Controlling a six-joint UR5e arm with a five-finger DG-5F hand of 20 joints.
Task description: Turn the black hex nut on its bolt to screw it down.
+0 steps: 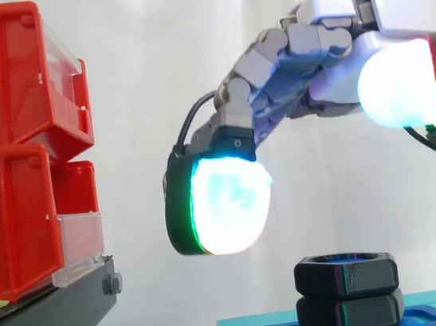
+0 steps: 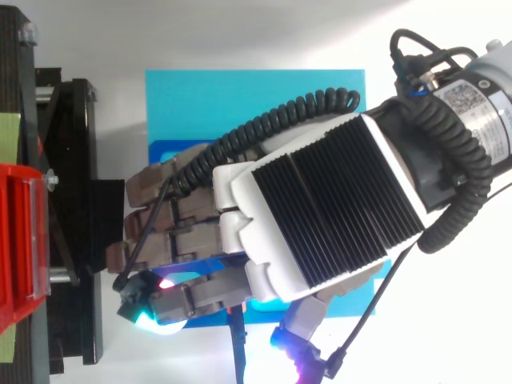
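Though the red bins [image 1: 7, 150] on the left are the biggest things, stacked on their black stand [image 1: 54, 321], the job is not there. Next in size is the hand [image 1: 307, 47]. It comes in from the right and hangs in the air. Its fingers are apart and a bit bent, and they hold nothing. One big glowing fingertip [image 1: 231, 201] points down, up and to the left of the nut, and does not touch it.

Below the hand lies the blue base [image 2: 240, 96]. On it sits the black hex nut [image 1: 345, 272], on top of a second black hex piece [image 1: 350, 313]. From the side, the nut is under the gap between that fingertip and the thumb pad [image 1: 397, 87].

I think the step now is to get down to the nut. To do it well, the hand should come straight down so its pads land on flat sides across from each other. Then it should squeeze softly and turn level, so the nut does not tip or jam.
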